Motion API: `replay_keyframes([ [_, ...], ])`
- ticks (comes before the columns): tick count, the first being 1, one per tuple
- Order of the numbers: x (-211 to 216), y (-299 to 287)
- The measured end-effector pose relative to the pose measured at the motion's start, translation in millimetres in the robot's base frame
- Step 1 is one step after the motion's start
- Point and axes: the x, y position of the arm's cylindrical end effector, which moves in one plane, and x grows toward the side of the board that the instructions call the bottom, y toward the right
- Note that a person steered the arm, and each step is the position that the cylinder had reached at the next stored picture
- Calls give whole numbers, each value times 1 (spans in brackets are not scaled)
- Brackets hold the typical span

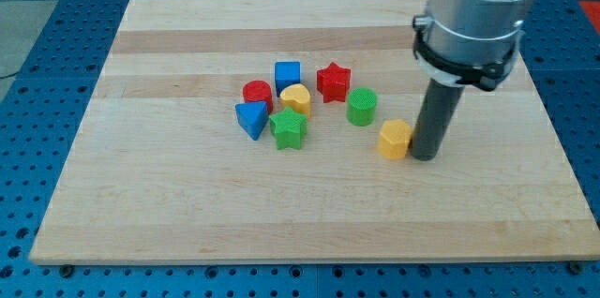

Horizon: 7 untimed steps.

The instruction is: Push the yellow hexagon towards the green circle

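My tip (pixel 424 156) down on the wooden board (pixel 187 223), touching or just shy of the right side of the yellow hexagon (pixel 395 139); contact not certain from this angle. Tool is a plain dark rod under a grey cylinder, nothing on it to spread or pinch, holding nothing. Yellow hexagon sits right of board centre, near the green circle (pixel 362 107), which lies up and to the view's left of it, a small gap between them. Red star (pixel 333 81) just left of the green circle, toward the top. Cluster further left: blue cube (pixel 288 76) at top, red cylinder (pixel 257 94) and yellow rounded block (pixel 296 99) below it, shape of the latter unclear, then blue triangle (pixel 250 119) and green star (pixel 289 129) at the bottom, all close or touching. Board rests on a blue perforated table (pixel 37 73).
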Motion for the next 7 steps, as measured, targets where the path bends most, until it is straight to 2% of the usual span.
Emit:
replay_keyframes([
  [7,-15,-67],
])
